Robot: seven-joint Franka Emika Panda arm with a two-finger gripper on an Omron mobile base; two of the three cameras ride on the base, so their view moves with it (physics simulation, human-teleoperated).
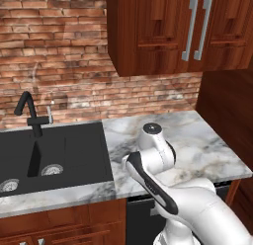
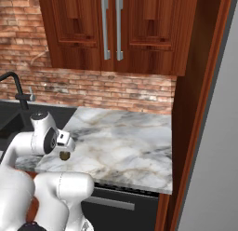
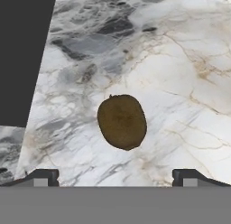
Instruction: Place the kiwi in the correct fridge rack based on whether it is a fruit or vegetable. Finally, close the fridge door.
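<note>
kiwi (image 3: pixel 122 122): lies on the marble counter (image 3: pixel 180 83), ahead of the jaws and centred between the two tips, touching neither
long axis: runs away from the jaws, tilted slightly to the left in the hand view
jaws (image 3: pixel 116 177): wide apart, holding nothing
sink (image 3: pixel 22 56): dark basin to the left of the jaws
writing: no readable label on the kiwi or counter

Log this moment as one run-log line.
phase: pre-grasp | end effector: open, above kiwi | kiwi: lying on marble counter, not held | sink: beside counter
</note>
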